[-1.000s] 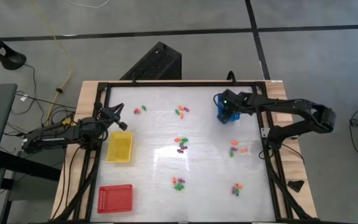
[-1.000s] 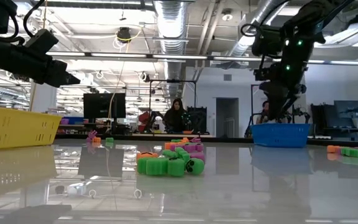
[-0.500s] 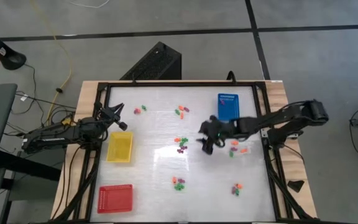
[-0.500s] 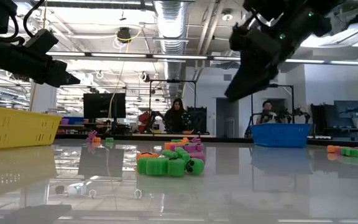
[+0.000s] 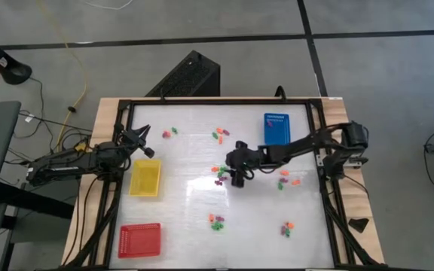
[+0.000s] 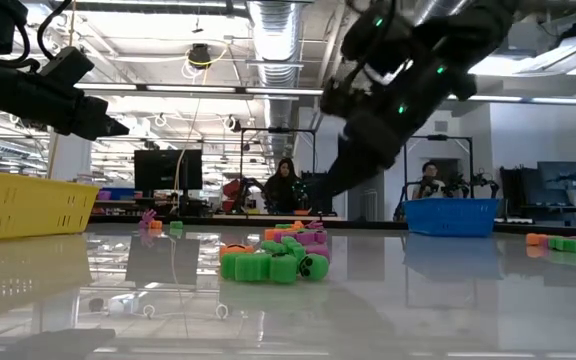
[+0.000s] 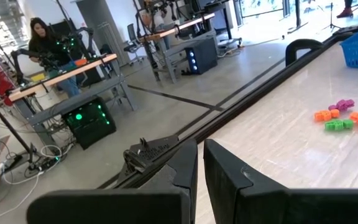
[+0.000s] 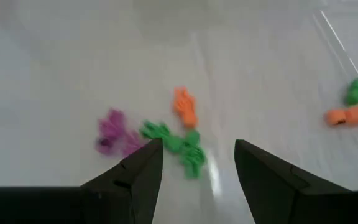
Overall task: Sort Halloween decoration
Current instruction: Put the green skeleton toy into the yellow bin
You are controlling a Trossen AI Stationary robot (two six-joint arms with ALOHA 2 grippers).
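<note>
The right pincer (image 5: 237,175) is hanging spread and empty above the worktop (image 5: 187,218) centre, the Halloween decoration (image 8: 176,138) cluster lying directly beneath and just ahead, between its fingers. The left pincer (image 5: 146,143), pressed together, is waiting well apart by the yellow tray (image 5: 145,179).

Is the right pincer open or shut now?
Open. In the right wrist view the right pincer has a clear gap between its two fingers, above small green, orange and purple pieces.
</note>
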